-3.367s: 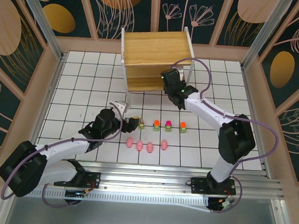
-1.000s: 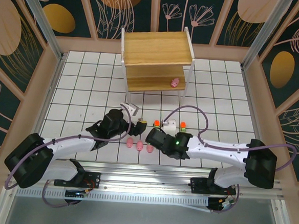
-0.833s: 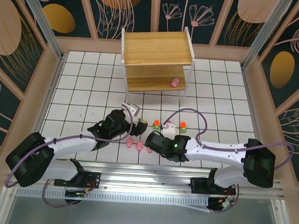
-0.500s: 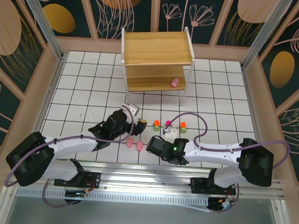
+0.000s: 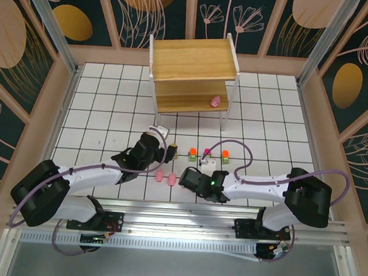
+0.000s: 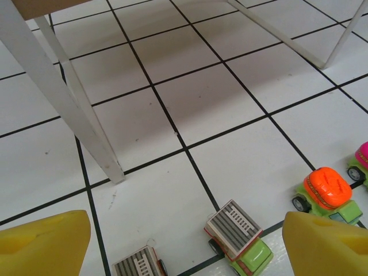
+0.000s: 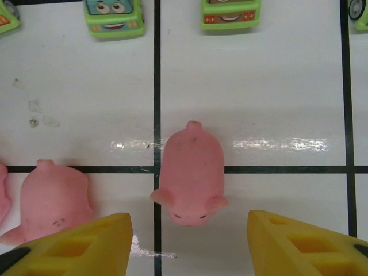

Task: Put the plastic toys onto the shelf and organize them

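Note:
A pink pig (image 7: pixel 191 172) lies on the tiles just ahead of my right gripper (image 7: pixel 190 244). Its head reaches the gap between the open yellow fingertips (image 7: pixel 75 244). A second pig (image 7: pixel 49 198) lies to its left, and two green vehicles (image 7: pixel 115 17) stand beyond. My left gripper (image 6: pixel 184 256) is open and low over two grey-topped trucks (image 6: pixel 238 236), with nothing held. An orange-topped vehicle (image 6: pixel 326 192) stands to their right. The shelf (image 5: pixel 191 75) stands at the back with one pig (image 5: pixel 216 102) on its lower board. From above, the right gripper (image 5: pixel 185 177) is beside two pigs (image 5: pixel 158 175).
The shelf's thin white legs (image 6: pixel 69 98) rise close ahead of the left gripper. A raised wooden rim (image 5: pixel 66 104) bounds the tiled table. The two arms work close together near the front middle, about a tile apart.
The right arm has come down from the shelf, leaving a pig on the lower board. It now sits over the pig row with its jaws opened wider. The left gripper edged toward the vehicles.

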Robot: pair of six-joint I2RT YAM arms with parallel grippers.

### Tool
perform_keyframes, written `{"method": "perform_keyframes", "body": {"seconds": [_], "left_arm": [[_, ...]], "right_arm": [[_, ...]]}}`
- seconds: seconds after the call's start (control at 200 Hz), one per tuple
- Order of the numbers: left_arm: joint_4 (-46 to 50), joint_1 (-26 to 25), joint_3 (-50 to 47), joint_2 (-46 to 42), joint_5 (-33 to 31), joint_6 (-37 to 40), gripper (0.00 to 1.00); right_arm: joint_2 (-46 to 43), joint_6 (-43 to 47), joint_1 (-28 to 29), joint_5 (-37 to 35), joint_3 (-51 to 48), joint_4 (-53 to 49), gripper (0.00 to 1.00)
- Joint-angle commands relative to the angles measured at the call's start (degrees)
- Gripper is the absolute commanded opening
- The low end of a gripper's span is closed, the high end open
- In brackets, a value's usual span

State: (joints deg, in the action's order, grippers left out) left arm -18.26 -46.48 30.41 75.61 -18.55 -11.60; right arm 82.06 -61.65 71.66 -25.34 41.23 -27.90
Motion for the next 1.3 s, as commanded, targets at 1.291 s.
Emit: {"method": "perform_keyframes", "body": {"seconds": [1.291], "left_arm": [[-0.41, 7.61, -0.71, -0.57, 9.66, -4.39, 0.87]], "right_arm": [[5.30, 5.92, -4.68, 0.03, 0.60, 4.87, 0.44]]}}
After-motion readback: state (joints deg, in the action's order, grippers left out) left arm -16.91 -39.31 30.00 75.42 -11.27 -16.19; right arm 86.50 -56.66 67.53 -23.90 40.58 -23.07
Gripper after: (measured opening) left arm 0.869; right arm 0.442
